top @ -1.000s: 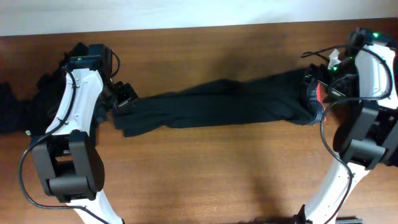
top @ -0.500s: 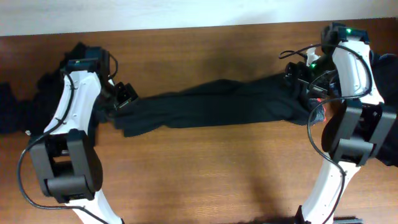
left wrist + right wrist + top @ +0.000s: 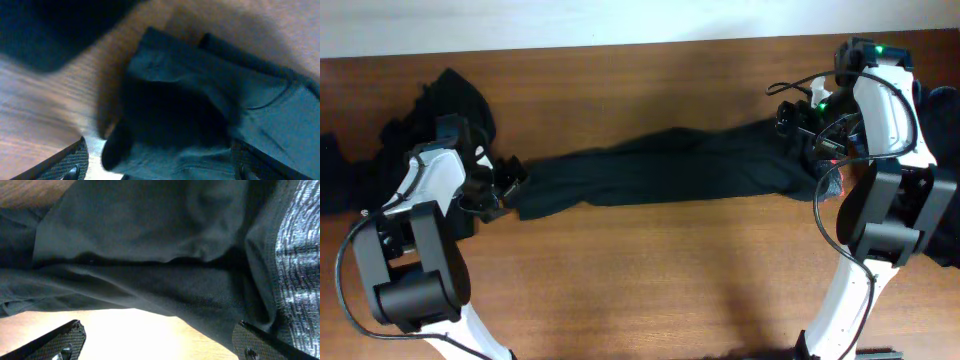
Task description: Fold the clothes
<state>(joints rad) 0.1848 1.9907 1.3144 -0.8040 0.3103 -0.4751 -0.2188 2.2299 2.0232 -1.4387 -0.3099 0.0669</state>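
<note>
Across the table (image 3: 650, 270) the trousers (image 3: 670, 170) lie lengthwise left to right — cuffs (image 3: 527, 200) by my left gripper (image 3: 503, 180), waistband (image 3: 295, 255) under my right gripper (image 3: 798, 115) — both wide open, holding nothing.

left hand (image 3: 160, 169): wide open, one textured tip poking in at each near corner, nothing pinched between them as far as I can see
fingertips (image 3: 72, 161): dark, ribbed-looking, the left one over bare wood, the right one over cloth
dark garment (image 3: 210, 95): black-ish soft cloth, fills the middle and right, bunched in loose folds, its edge ends roughly mid-left
seam (image 3: 272, 100): thin curved stitch line on the right part of the cloth
bench (image 3: 35, 125): brown wood grain, shows on the left and in the far right corner
dark patch (image 3: 45, 35): far left, way too blurry to say what it is
sharpness: honestly pretty smeared all over
</note>
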